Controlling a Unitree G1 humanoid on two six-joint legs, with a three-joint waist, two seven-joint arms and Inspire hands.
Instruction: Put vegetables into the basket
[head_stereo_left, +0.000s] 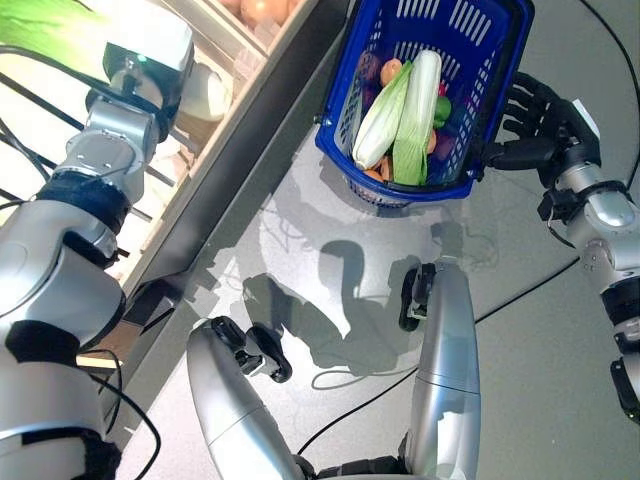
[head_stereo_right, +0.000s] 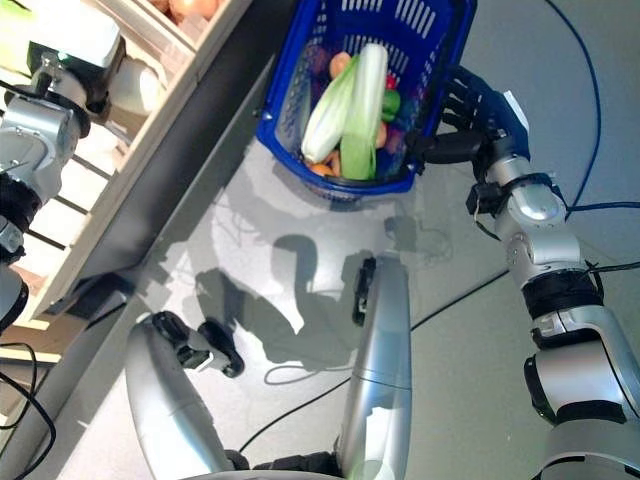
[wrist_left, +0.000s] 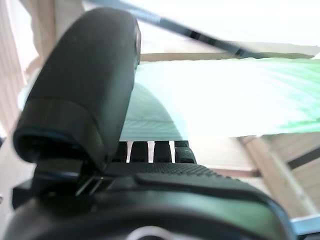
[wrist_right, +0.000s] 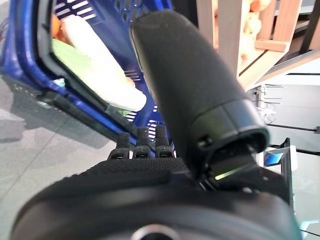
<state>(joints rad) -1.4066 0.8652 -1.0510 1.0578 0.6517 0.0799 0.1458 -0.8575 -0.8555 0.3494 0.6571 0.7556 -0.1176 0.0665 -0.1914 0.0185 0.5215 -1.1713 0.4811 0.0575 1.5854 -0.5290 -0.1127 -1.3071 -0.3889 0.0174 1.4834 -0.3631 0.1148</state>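
Hanging at twelve o'clock in the head views, the blue basket is at the right hand, whose fingers are open by the black handle bar at the basket's three o'clock side. That open hand is confirmed in the right wrist view, where the fingertips are seen stretched out by the basket's rim and the thumb is raised above it.

Inside the basket a pale cabbage and a white-and-green leek-like vegetable are laid side by side, their long axes running roughly from one o'clock down to seven o'clock, the green ends toward six. Small orange pieces and a green one are tucked around them.

The head views show the wooden shelf rack along the ten o'clock side, and of the left hand just the wrist housing is caught there, reaching into the shelf. In the left wrist view a large, pale green leafy vegetable is shown lying across the shelf, its length crosswise to the fingers. It is not yet held between the left thumb and the fingers, which are still closing.
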